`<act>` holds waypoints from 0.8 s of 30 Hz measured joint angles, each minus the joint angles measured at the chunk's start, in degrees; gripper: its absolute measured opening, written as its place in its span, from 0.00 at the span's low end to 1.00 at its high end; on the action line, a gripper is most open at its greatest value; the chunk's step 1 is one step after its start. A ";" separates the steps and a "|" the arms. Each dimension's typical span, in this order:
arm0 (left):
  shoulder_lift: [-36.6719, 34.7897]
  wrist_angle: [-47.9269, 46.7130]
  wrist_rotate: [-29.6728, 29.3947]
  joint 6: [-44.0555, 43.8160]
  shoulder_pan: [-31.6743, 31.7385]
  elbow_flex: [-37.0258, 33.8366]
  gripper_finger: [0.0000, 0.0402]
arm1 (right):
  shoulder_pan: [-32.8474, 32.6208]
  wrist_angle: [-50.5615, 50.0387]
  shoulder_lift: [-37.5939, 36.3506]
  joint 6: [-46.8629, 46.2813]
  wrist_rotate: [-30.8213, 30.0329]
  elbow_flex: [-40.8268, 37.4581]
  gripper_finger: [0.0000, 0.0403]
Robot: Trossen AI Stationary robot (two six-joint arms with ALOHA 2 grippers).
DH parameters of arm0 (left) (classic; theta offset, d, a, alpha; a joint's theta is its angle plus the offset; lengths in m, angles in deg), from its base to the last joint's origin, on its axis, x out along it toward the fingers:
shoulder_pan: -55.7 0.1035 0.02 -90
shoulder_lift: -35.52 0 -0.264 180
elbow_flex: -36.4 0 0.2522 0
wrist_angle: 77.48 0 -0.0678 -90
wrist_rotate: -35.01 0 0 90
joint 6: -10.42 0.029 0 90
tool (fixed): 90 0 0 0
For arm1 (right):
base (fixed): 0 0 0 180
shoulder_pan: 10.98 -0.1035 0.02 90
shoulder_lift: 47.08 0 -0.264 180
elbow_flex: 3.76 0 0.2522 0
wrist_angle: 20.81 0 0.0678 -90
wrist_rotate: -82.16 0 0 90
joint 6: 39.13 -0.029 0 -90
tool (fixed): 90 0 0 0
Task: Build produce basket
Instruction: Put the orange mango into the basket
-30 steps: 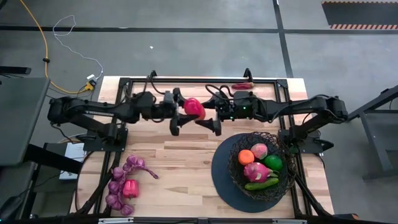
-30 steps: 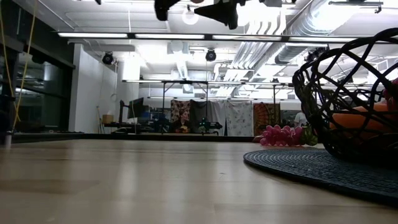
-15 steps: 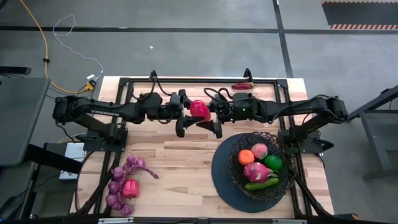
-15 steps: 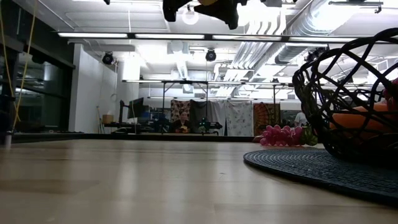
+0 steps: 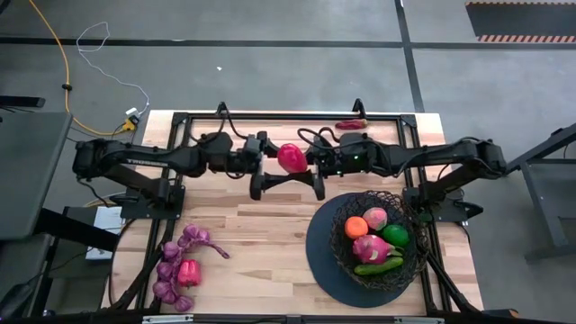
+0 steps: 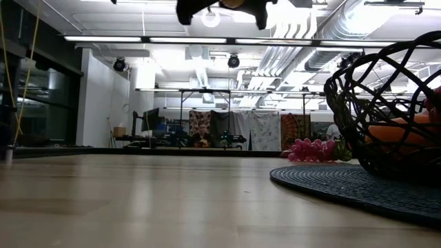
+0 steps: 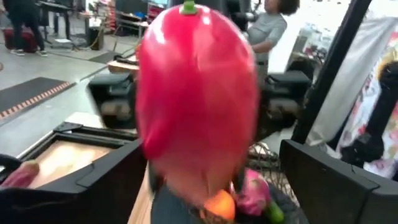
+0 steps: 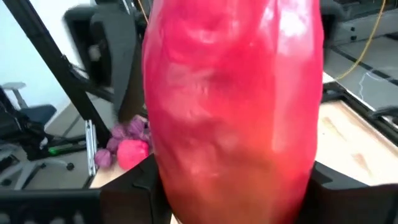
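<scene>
**Item: red pepper** point(image 5: 290, 157). It hangs in the air between my two grippers, above the far middle of the table point(image 5: 261, 234).
- Axis: it is longer than it is wide. From above it shows as a compact rounded blob, so the long axis stands roughly upright. My left wrist camera shows a small green stem at one end, and its long axis runs crosswise to my fingers.
- Look: glossy pink-red skin, smooth, with soft lobes and bright highlights.

**Right gripper** point(image 5: 310, 162). It is clamped on the pepper, with a dark finger pressed to each flank.

**Left gripper** point(image 5: 270, 164). It faces the right one, and its fingers point(image 7: 93, 183) are spread wide to either side of the pepper, clear of its skin.

**Basket** point(image 5: 405, 202). It is black wire on a dark round mat, below and to the near side of my right gripper. It holds an orange point(image 5: 356, 226), peach point(image 5: 375, 217), green ball point(image 5: 394, 235), dragon fruit point(image 5: 367, 247) and cucumber point(image 5: 378, 267).

**Loose stock.** Purple onions point(image 5: 171, 265) and a second red pepper point(image 5: 187, 272) lie on the table, well apart from my left gripper, on its near side.
</scene>
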 joint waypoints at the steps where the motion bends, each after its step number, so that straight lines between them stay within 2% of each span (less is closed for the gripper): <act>1: -1.32 -1.78 0.49 0.41 0.51 0.00 0.88 | 0.27 -1.76 -1.11 0.39 0.00 0.00 0.48; 6: -10.35 -8.27 -0.71 3.11 3.30 0.02 0.90 | 1.96 -10.65 -7.74 1.33 -1.37 0.02 0.54; 11: -19.10 -13.18 -4.74 3.37 4.12 0.03 0.90 | 2.34 -14.69 -14.77 1.24 -3.09 -1.74 0.49; 17: -25.32 -13.00 -10.88 3.17 0.67 -4.91 0.90 | 0.99 -11.33 -23.26 -3.53 -6.91 -10.55 0.48; 20: -26.80 -10.99 -14.22 3.15 -1.24 -7.88 0.90 | 0.10 -6.47 -26.60 -6.00 -8.93 -15.12 0.51; 24: -27.12 -8.98 -14.76 3.37 -1.86 -8.37 0.90 | -0.16 -3.04 -28.75 -6.72 -9.43 -17.67 0.52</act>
